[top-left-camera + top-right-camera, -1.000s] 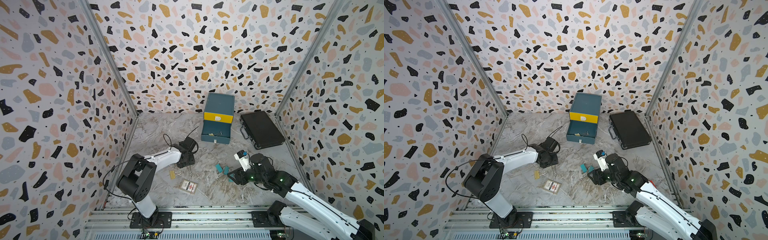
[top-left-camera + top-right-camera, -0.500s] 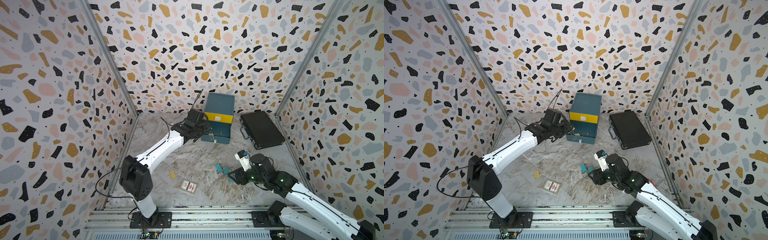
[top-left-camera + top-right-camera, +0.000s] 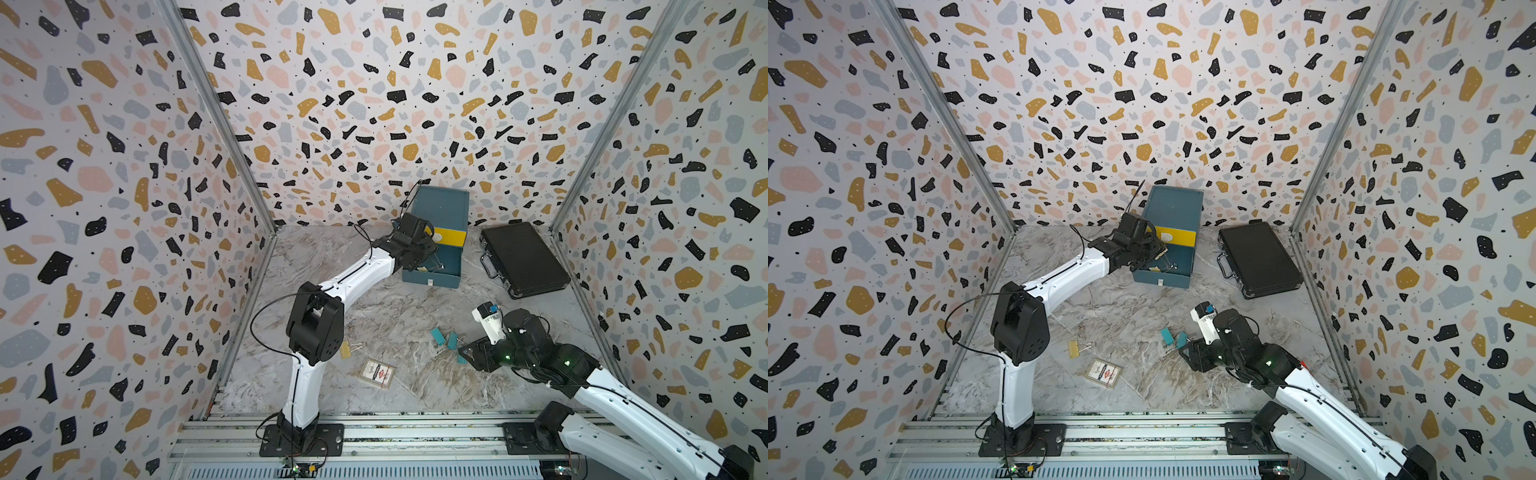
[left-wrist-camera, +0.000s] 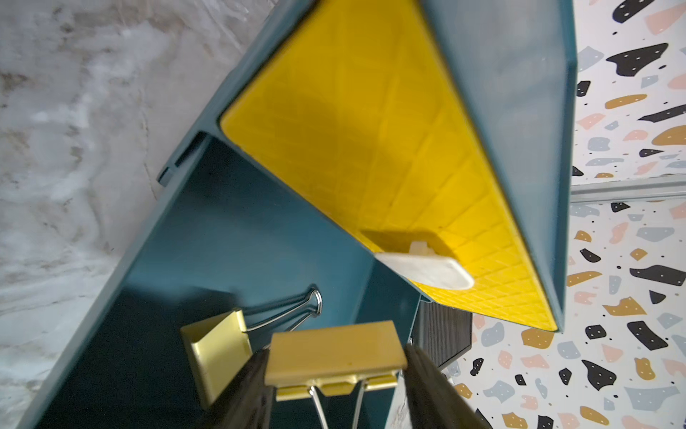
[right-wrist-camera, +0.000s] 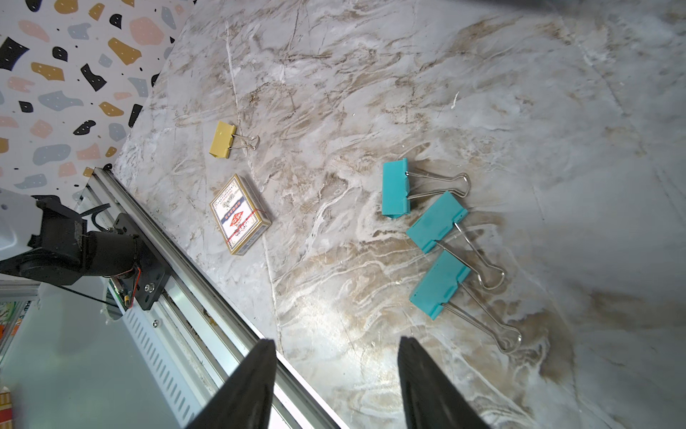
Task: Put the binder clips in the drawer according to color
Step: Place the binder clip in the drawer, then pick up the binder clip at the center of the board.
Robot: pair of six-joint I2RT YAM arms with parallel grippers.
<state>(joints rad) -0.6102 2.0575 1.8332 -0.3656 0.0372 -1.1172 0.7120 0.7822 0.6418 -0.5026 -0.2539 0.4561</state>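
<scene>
Left wrist: yellow clip [image 4: 334,345] between fingers of left tool [image 4: 336,356], grip unclear, above drawer [image 4: 222,241] holding second clip [image 4: 215,356]; yellow front [image 4: 371,130] overhangs; right tool [image 5: 336,371] released near teal clips [image 5: 434,230], card pack [image 5: 239,215].

I see a pale yellow fold-back clip [image 4: 336,356] between my left jaws, and a second yellow clip [image 4: 217,356] lies just beside them in the open teal plastic drawer [image 4: 222,241]. Three teal clips [image 5: 436,222] lie flat ahead of my right jaws.
</scene>
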